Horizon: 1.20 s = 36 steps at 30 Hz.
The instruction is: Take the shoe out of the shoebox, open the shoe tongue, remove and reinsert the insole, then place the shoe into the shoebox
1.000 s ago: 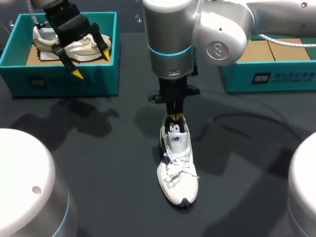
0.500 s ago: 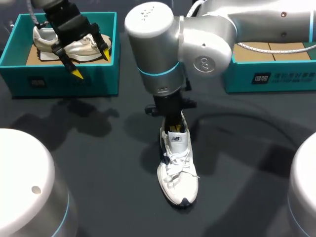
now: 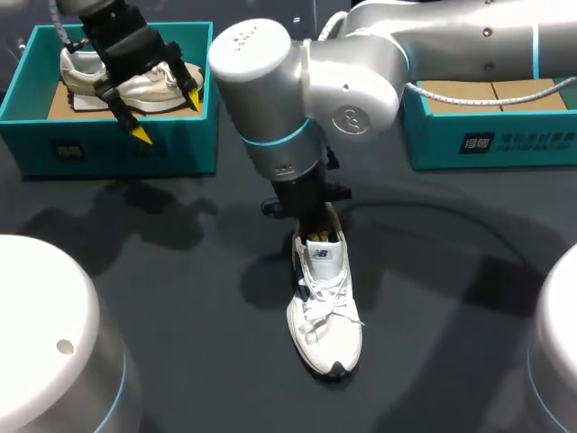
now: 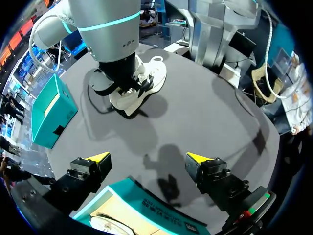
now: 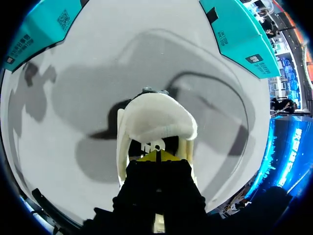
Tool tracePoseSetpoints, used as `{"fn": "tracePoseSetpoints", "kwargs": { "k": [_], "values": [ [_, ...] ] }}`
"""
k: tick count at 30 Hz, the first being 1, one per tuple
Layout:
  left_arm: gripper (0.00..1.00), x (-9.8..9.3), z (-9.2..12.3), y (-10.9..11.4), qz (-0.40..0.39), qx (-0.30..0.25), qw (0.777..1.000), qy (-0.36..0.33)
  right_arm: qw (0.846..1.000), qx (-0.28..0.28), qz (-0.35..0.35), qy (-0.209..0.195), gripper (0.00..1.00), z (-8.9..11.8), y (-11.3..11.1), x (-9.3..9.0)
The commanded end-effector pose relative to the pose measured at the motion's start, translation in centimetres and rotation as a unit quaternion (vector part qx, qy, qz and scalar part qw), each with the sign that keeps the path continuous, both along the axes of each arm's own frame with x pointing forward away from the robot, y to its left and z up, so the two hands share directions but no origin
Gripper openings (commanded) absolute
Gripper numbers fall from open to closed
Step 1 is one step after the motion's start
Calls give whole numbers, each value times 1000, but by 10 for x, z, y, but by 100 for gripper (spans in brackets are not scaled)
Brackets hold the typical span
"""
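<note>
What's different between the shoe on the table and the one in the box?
The loose shoe stands upright on the table, toe towards the camera, with the right arm down at its heel opening. The boxed shoe lies crosswise in the teal shoebox, untouched, below the open jaws of the left arm. Both are mainly white sneakers.

Two white shoes sit in view: one shoe (image 3: pixel 325 311) near the middle, a second shoe (image 3: pixel 135 83) at far left. Two teal boxes line the far edge, the left box (image 3: pixel 117 149) and the right box (image 3: pixel 505 135). Two robot arms, the left arm (image 3: pixel 113 27) and the right arm (image 3: pixel 361 72), reach in.
</note>
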State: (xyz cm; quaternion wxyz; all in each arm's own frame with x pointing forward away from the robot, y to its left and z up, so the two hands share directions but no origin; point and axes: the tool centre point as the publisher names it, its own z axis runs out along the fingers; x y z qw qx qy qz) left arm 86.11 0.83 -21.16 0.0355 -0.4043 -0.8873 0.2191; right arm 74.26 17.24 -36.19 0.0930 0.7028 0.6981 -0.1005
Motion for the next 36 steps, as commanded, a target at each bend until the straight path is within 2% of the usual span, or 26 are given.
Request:
{"fn": "tracePoseSetpoints", "kwargs": {
  "k": [1, 7, 12, 18, 23, 26, 33, 36],
  "values": [
    [100, -1, 0, 1, 0, 0, 1000, -1, 1000, -29, -3, -3, 0, 11, 3, -6],
    [100, -1, 0, 1, 0, 0, 1000, -1, 999, -50, -16, 2, 0, 9, -6, -13],
    [100, -1, 0, 1, 0, 0, 1000, -1, 998, -57, -26, 12, 0, 0, -15, -18],
    [100, -1, 0, 1, 0, 0, 1000, -1, 999, -29, -24, 28, 0, -24, -19, -15],
    [100, -1, 0, 1, 0, 0, 1000, -1, 999, -9, -18, 36, 0, -36, -13, -13],
    [100, -1, 0, 1, 0, 0, 1000, -1, 999, -11, -10, 31, 0, -29, -8, -10],
    [100, -1, 0, 1, 0, 0, 1000, -1, 999, -44, 12, -2, 0, 3, 3, -1],
    [100, -1, 0, 1, 0, 0, 1000, -1, 998, -55, 15, -5, 0, 6, 3, 3]
  ]
}}
